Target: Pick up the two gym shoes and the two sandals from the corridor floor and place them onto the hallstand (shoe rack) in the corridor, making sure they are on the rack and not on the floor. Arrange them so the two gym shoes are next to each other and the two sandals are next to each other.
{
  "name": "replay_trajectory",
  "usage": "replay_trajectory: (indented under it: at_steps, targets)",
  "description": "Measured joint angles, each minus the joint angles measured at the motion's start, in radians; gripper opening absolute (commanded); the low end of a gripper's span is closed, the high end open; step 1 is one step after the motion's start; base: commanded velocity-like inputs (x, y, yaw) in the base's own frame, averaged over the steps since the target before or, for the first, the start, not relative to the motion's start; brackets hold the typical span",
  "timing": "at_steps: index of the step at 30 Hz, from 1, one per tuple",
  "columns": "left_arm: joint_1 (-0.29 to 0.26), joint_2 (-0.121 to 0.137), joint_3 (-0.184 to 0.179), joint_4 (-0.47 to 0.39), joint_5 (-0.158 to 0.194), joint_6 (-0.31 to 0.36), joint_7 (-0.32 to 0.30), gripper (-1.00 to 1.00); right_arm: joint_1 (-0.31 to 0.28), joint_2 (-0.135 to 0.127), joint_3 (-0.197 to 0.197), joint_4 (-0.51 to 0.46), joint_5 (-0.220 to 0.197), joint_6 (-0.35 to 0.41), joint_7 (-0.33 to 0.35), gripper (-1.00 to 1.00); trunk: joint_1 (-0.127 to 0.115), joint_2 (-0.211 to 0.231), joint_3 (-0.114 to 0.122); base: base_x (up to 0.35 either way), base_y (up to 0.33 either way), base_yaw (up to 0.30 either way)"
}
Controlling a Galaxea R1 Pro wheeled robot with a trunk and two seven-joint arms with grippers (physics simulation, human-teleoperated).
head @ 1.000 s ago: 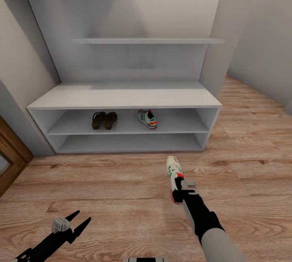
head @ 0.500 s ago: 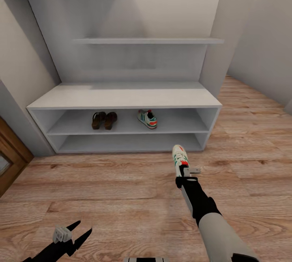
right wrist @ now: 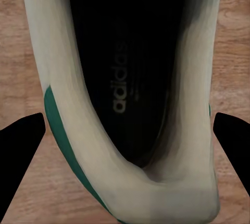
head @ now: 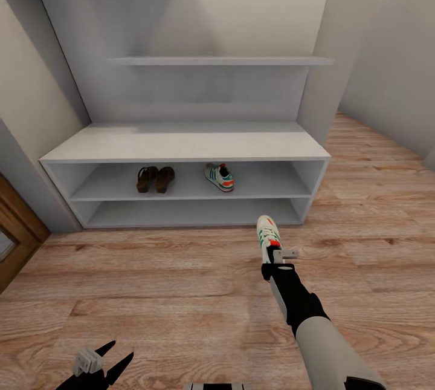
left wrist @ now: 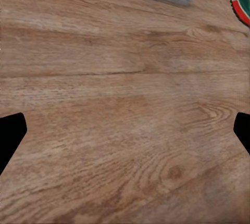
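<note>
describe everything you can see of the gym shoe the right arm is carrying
The gym shoe is white with teal-green side stripes and red-orange patches. The right gripper holds it by the heel, toe pointing toward the hallstand, above the wood floor. The right wrist view looks into its dark opening, with adidas lettering on the insole.

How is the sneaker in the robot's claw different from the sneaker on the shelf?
The held sneaker is gripped at its heel by the right claw, in front of the hallstand; the shelved sneaker rests on the upper shelf tier, right of the sandals. The held one's toe points toward the rack; the shelved one's heel faces the front. Both are white with green stripes and red patches.
</note>
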Motion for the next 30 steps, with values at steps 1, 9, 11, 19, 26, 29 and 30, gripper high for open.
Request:
replay_trajectory:
  at_steps: [1,9,11,19,26,29,30]
  targets:
    - [0.0,0.0,0.0,0.0,0.0,0.0,0.0,1.0,0.0,0.0,0.0,-0.001,0.0,0.0,0.0,-1.0,0.0,0.0,0.0,0.0,-0.009,0.0]
    - [0.001,-0.001,-0.001,0.0,0.001,0.0,0.002,1.0,0.0,0.0,-0.001,-0.009,0.0,0.001,0.0,-1.0,0.0,0.0,0.0,0.0,-0.191,0.071]
    - [0.002,-0.003,-0.001,0.0,0.001,0.0,0.002,1.0,0.0,0.0,-0.001,-0.009,0.0,0.001,0.0,-1.0,0.0,0.0,0.0,0.0,-0.262,0.215]
    - [0.002,-0.006,-0.001,0.0,0.001,0.0,0.002,1.0,0.0,0.0,-0.001,-0.009,0.001,0.002,-0.001,-1.0,0.0,0.0,0.003,0.043,-0.264,0.247]
    - [0.002,-0.006,-0.001,0.0,0.001,0.0,0.032,1.0,0.0,0.0,-0.001,-0.009,0.001,0.002,-0.001,-1.0,0.0,0.0,0.01,0.209,-0.208,0.212]
    - [0.002,-0.007,-0.001,0.0,0.0,0.0,0.05,1.0,0.0,0.0,0.0,-0.01,0.001,0.002,-0.002,-1.0,0.0,0.0,0.012,0.156,-0.125,0.1]
    - [0.002,-0.007,-0.001,0.0,0.0,0.0,0.053,1.0,0.0,0.0,0.0,-0.01,0.001,0.002,-0.002,-1.0,0.0,0.0,0.012,0.092,-0.073,0.057]
